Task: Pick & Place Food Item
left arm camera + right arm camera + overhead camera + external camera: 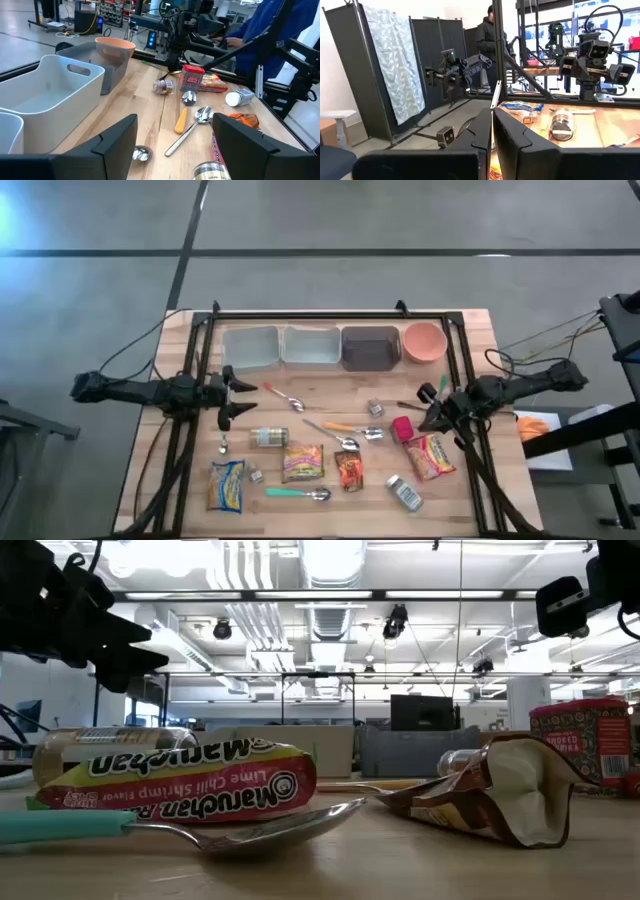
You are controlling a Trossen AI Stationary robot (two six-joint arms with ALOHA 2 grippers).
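Observation:
Food items lie scattered on the wooden table (330,385): a Maruchan ramen packet (302,462) (180,785), a yellow packet (226,485), an orange packet (348,470), a red-and-yellow packet (430,455), a red tub (402,428) (192,78), a jar (268,437) and a small can (403,493). My left gripper (243,398) (175,125) hangs open above the table's left side, over a spoon (141,153), touching nothing. My right gripper (428,418) (492,120) is shut and empty, raised over the right side near the red tub.
Along the far edge stand two pale bins (250,346) (312,345), a dark grey bin (371,347) and an orange bowl (425,341). Several spoons (345,442) (300,494) lie among the packets. A person in blue (280,35) stands beyond the table's right side.

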